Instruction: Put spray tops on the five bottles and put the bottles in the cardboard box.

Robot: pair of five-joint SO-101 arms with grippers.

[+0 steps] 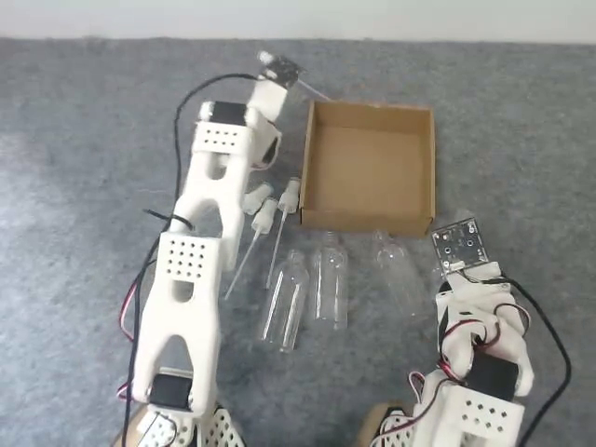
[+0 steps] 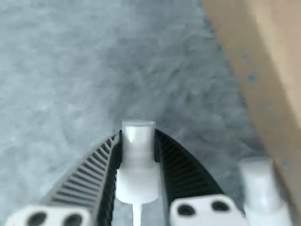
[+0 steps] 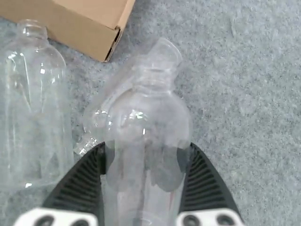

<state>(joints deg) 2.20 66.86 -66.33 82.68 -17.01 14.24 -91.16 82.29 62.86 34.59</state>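
Beside the left wall of the cardboard box [image 1: 369, 168], my left gripper [image 2: 137, 136] is shut on a white spray top [image 2: 137, 162]. In the high view a loose spray top [image 1: 270, 61] beyond the box's far left corner has its thin tube pointing toward the box. My right gripper [image 3: 146, 149] is shut on a clear bottle [image 3: 146, 141] at the box's near right corner, neck pointing away. Three spray tops [image 1: 266, 216] lie left of the box. Clear bottles [image 1: 285, 298] [image 1: 331, 279] [image 1: 397, 265] lie in front of it, without tops.
Grey carpet covers the whole work area. The box [image 3: 80, 19] is open and holds nothing. Another loose spray top [image 2: 261, 188] lies close to my left gripper, next to the box wall [image 2: 268, 70]. A second bottle [image 3: 28, 94] lies beside the held one.
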